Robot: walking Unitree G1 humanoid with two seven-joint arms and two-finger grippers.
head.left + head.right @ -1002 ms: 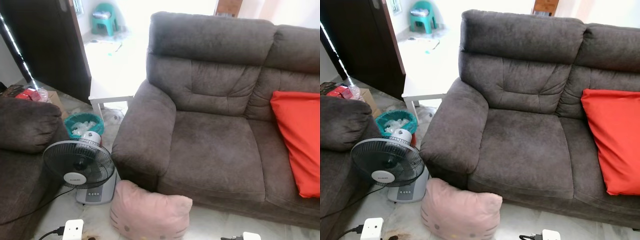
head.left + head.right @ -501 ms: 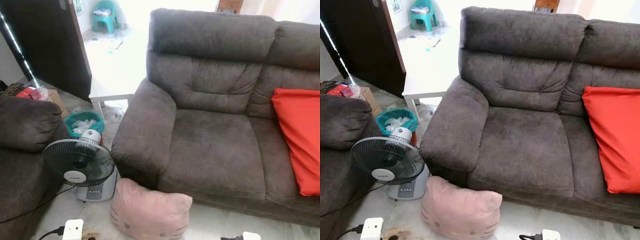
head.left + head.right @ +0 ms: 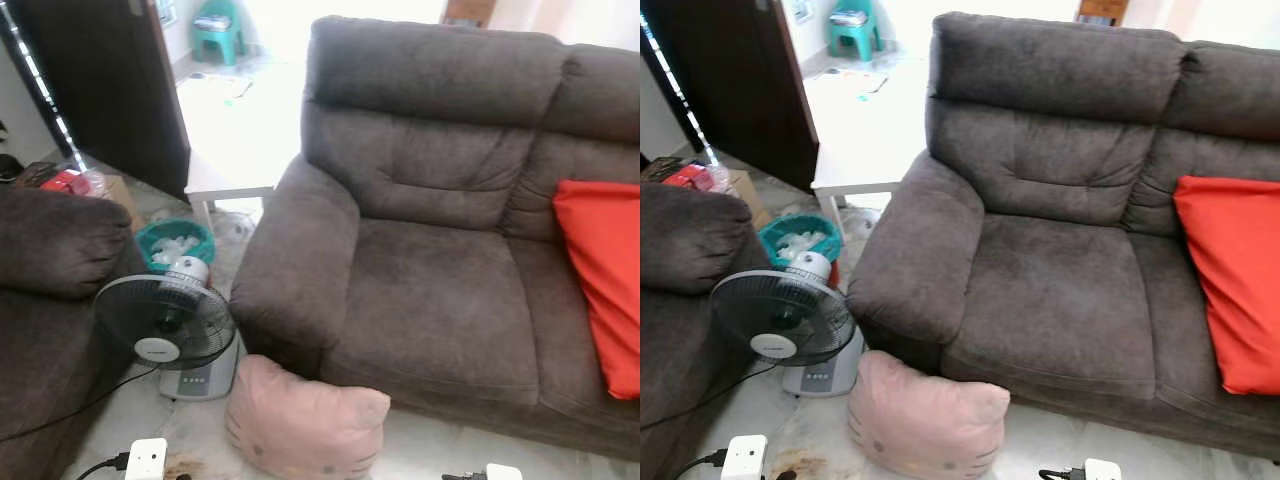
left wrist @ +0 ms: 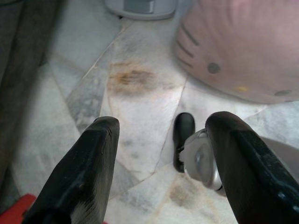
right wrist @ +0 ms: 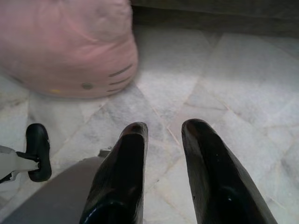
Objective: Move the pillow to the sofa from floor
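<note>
Fan beside floor pillow

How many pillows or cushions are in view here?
2. A pink pillow lies on the floor against the front of the sofa, beside the fan. A red cushion leans on the sofa's right seat, cut by the frame edge; more may lie beyond.

Camera view shifts slightly leftward and down across frames; pink pillow, fan, sofa hold their places.
</note>
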